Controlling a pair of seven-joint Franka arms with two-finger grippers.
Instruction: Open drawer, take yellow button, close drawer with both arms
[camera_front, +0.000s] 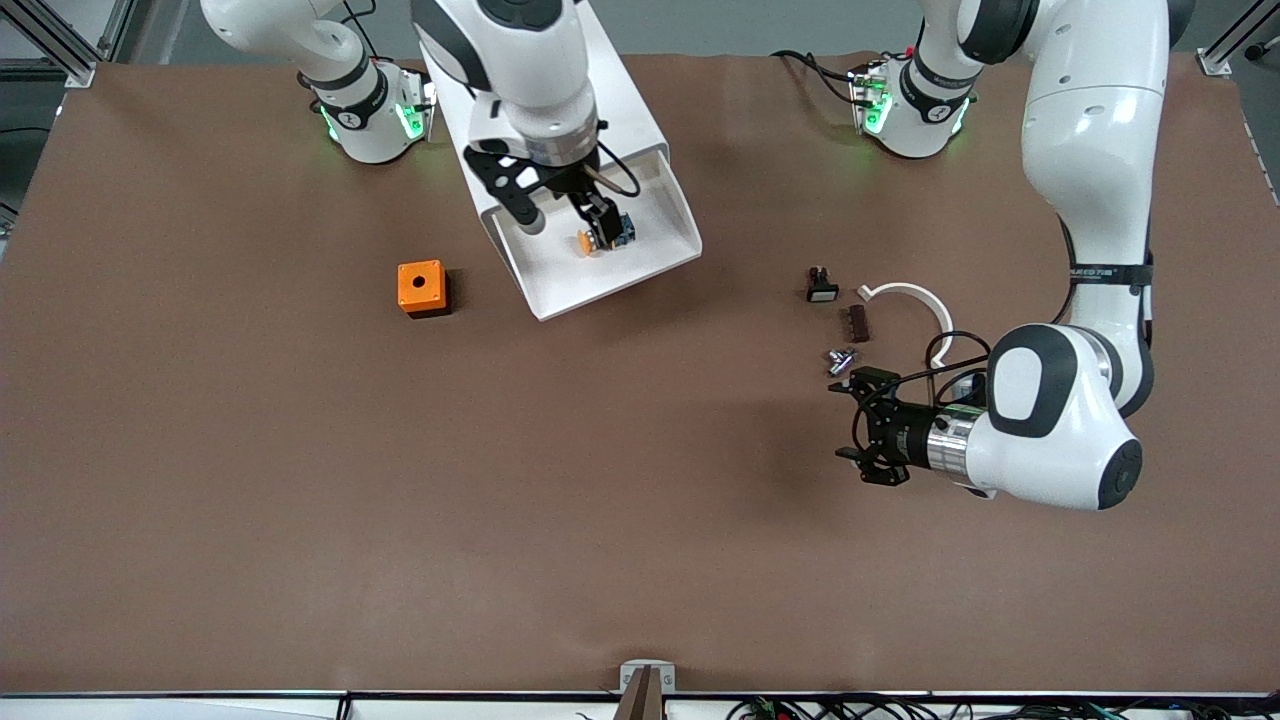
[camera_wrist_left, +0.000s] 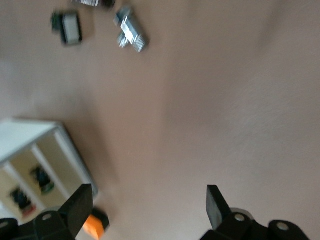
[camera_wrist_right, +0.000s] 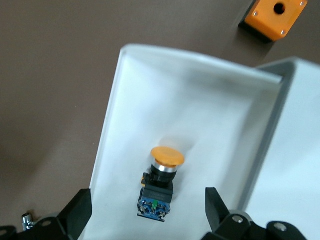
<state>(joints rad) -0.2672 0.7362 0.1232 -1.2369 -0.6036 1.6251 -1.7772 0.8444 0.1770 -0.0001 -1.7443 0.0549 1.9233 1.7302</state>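
Note:
The top drawer (camera_front: 600, 275) of the white cabinet (camera_front: 620, 90) stands pulled out toward the front camera. The button (camera_front: 600, 238), with an orange cap and a black-and-blue body, lies on its side on the drawer's floor (camera_wrist_right: 190, 115). My right gripper (camera_front: 567, 225) is open over the drawer. In the right wrist view the button (camera_wrist_right: 161, 182) lies between its spread fingers, and the right gripper (camera_wrist_right: 147, 200) is not touching it. My left gripper (camera_front: 850, 422) is open and empty, held at a slant over bare table toward the left arm's end; it shows in the left wrist view (camera_wrist_left: 148, 196).
An orange cube (camera_front: 421, 287) with a round hole sits beside the drawer toward the right arm's end. Near the left gripper lie a small black part with a white face (camera_front: 821, 288), a brown piece (camera_front: 858, 322), a white curved strip (camera_front: 915, 295) and a metal part (camera_front: 840, 360).

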